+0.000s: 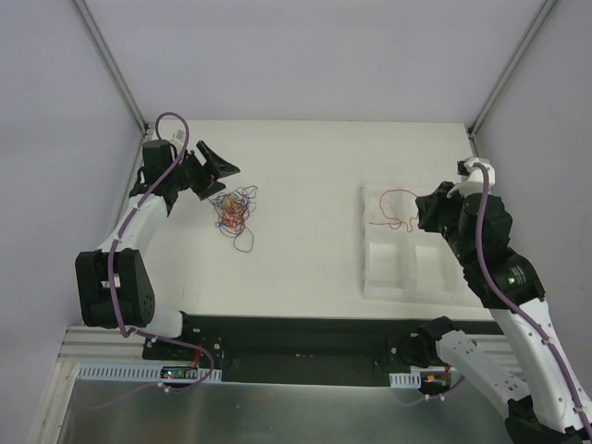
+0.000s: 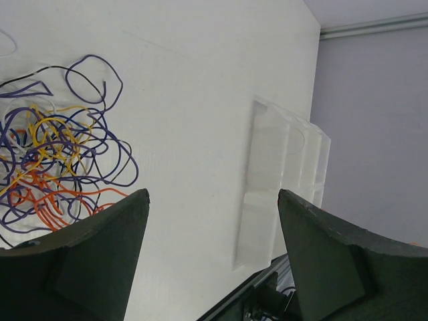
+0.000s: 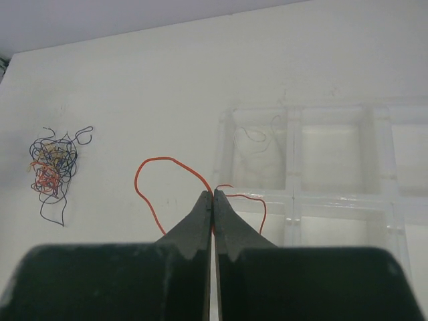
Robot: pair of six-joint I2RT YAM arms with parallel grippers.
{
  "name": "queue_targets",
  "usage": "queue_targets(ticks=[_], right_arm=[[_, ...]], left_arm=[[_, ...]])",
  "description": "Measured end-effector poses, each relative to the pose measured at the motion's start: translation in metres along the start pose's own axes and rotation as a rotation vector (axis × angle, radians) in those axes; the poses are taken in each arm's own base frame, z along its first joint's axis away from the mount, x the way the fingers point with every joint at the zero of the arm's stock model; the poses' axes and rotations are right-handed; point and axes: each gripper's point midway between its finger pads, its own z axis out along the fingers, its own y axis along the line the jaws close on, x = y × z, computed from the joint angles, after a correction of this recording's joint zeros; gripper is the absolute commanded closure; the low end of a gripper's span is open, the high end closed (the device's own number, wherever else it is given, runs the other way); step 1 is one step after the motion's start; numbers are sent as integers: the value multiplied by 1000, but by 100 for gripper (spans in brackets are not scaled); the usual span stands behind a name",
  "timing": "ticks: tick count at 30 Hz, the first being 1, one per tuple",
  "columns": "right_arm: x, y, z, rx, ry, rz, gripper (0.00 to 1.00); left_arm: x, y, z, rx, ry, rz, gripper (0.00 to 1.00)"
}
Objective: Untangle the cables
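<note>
The cables lie as a small tangle (image 1: 233, 209) of blue, orange-red, yellow and black strands on the white table, left of centre. My left gripper (image 1: 222, 181) hovers just left of and behind it, open and empty. In the left wrist view the tangle (image 2: 53, 160) sits off to the left of the wide gap between the fingers (image 2: 100, 261). My right gripper (image 3: 212, 195) is shut on a single orange-red cable (image 3: 157, 160), which loops out either side of the tips. It hangs over the left part of the clear tray (image 1: 407, 268), where the orange-red cable (image 1: 393, 196) shows curled.
The clear tray (image 3: 334, 194) has several compartments; one far compartment holds a pale thin wire (image 3: 257, 137). The tray (image 2: 281, 167) also shows far off in the left wrist view. Grey walls enclose the table on three sides.
</note>
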Motion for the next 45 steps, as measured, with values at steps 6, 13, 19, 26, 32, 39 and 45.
queue_targets(ticks=[6,13,19,26,32,39,45], right_arm=[[-16,2,-28,-45,-52,1,100],[-56,11,-55,-100,-172,23,100],[-10,2,-28,-60,-61,10,100],[88,-23,17,59,161,16,100],[164,-42,36,149,348,33,100],[154,-48,39,199,340,38,100],[59,-37,31,176,126,44,100]], left_arm=[[1,-4,0,10,4,16,23],[2,-5,1,12,7,22,21],[3,-6,1,15,11,27,21],[3,-6,1,16,11,31,23],[2,-6,1,16,11,32,23],[3,-7,1,17,13,33,23],[5,-8,1,22,20,36,23]])
